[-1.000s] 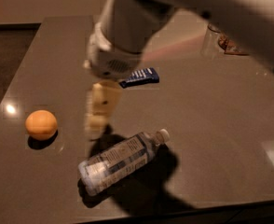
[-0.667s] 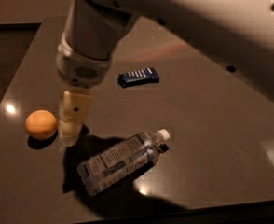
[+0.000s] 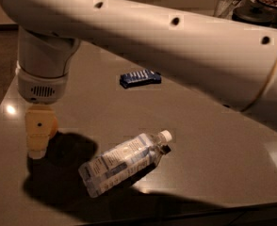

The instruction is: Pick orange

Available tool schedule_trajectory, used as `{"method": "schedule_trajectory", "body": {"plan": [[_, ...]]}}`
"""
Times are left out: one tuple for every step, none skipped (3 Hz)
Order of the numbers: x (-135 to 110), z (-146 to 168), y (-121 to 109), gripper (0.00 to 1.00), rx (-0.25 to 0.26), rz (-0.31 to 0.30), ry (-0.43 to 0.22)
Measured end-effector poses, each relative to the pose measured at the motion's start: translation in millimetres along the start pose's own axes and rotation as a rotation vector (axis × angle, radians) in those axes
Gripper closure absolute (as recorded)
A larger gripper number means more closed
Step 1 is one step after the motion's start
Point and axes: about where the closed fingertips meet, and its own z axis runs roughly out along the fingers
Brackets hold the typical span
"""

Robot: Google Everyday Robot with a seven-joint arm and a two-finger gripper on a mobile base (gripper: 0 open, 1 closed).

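Hanging low over the tabletop [image 3: 199, 126], the claw [image 3: 37, 142] covers the orange [image 3: 55, 125], peeking out just behind it; claw's opening, can't tell. Probably firm, light, roll-prone: best squeezed across its middle.

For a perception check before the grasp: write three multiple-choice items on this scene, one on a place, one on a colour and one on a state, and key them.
1. Where over the table is the end effector?
A. at the middle
B. low at the left side, in front of the orange
C. at the far right corner

2. What colour is the cap of the bottle?
A. red
B. green
C. white

3. How is the bottle placed?
A. lying on its side
B. standing upright
C. lifted off the table

Key:
1 B, it hangs at the left and hides most of the orange.
2 C, the cap shows white.
3 A, its whole length rests on the table.
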Motion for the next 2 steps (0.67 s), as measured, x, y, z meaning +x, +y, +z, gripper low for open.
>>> {"method": "schedule_trajectory", "body": {"plan": [[-2,23,-7,0.0,-0.006,-0.003,0.041],[5,35,-11,0.18,-0.018,0.005,0.071]]}}
